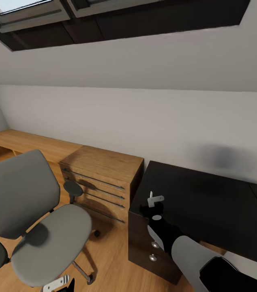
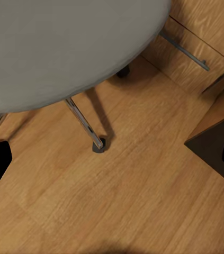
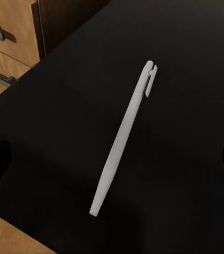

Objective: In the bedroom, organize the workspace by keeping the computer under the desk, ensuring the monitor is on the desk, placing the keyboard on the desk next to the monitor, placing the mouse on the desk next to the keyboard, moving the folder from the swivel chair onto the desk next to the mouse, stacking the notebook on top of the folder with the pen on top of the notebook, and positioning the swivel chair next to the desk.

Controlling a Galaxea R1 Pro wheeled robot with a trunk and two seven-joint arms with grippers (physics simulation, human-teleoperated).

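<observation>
A thin white pen (image 3: 123,138) lies flat on the black top of the desk (image 3: 186,201). My right gripper (image 3: 114,164) hangs above it, open, one dark fingertip on each side of the pen and clear of it. From the head, that gripper (image 1: 156,200) is over the desk's (image 1: 209,202) near left corner. The grey swivel chair (image 1: 51,239) stands on the floor left of the desk, its seat bare. My left gripper (image 1: 57,284) is low in front of the chair, open and empty (image 2: 112,164), looking at the seat's front edge and a castor (image 2: 98,145).
A wooden drawer chest (image 1: 104,178) stands between the chair and the desk. Low wooden shelving (image 1: 23,142) runs along the wall at left. A dark drawer unit (image 1: 153,251) sits under the desk's corner. A sloped ceiling with a skylight (image 1: 31,12) is overhead.
</observation>
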